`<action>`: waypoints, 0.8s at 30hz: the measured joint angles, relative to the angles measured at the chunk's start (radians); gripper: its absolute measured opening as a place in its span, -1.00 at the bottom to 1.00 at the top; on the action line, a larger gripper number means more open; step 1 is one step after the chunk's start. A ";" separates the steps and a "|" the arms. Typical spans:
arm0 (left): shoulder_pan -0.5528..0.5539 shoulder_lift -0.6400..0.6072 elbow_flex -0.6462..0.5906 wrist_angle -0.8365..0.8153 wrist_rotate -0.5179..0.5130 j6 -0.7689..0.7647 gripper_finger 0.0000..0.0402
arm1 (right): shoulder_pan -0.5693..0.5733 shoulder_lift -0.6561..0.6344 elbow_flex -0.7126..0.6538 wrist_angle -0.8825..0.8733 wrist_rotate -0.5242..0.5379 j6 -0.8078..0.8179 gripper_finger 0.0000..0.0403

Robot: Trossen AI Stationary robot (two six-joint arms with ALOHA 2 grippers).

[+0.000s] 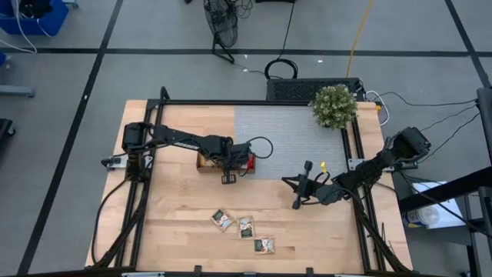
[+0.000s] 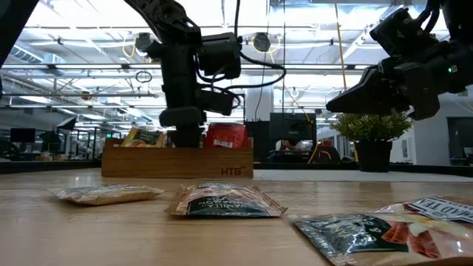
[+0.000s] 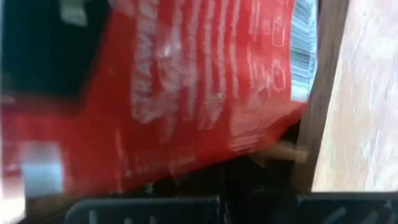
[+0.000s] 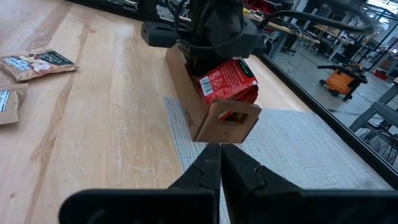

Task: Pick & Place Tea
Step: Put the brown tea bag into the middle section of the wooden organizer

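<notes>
A long brown wooden tray (image 1: pixel 206 162) stands mid-table, with orange sachets (image 2: pixel 142 137) in its left part and red sachets (image 4: pixel 227 81) at its right end. My left gripper (image 1: pixel 230 165) points down into the middle of the tray and is shut beside a red sachet (image 3: pixel 186 93) that fills the left wrist view. Three green-and-white sachets (image 1: pixel 222 219) (image 1: pixel 246 226) (image 1: pixel 264 245) lie flat on the wood near the table's near edge. My right gripper (image 1: pixel 286 181) hovers shut to the right of the tray and points at its end (image 4: pixel 220 149). My left gripper comes from above, pointing down into the tray's middle. Its shut fingers meet the red sachet at an edge (image 3: pixel 245 148); blur hides the exact spot. The sachet stands beside the fingers, inside the tray and beside its wall (image 3: pixel 320 93).
A grey mat (image 1: pixel 296 138) covers the table's far right part, and a potted plant (image 1: pixel 333 106) stands at its far right corner. Black frame rails (image 1: pixel 138 200) run along the left and right edges. Bare wood lies between the tray and the loose sachets.
</notes>
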 joint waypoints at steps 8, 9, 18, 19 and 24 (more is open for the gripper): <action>-0.006 0.010 -0.006 0.016 -0.037 0.004 -0.99 | 0.000 0.000 0.000 0.000 0.000 0.000 -1.00; -0.012 -0.001 -0.007 0.019 -0.058 -0.002 -0.99 | 0.000 0.000 0.000 0.000 0.000 0.000 -1.00; -0.061 -0.073 -0.011 0.005 -0.268 -0.050 -0.96 | 0.000 0.000 0.000 0.000 0.000 0.000 -1.00; -0.063 -0.072 -0.011 0.000 -0.272 -0.050 -0.96 | 0.000 0.000 0.000 0.000 0.000 0.000 -1.00; -0.068 -0.068 -0.011 -0.001 -0.280 -0.068 -0.98 | 0.000 0.000 0.000 0.000 0.000 0.000 -1.00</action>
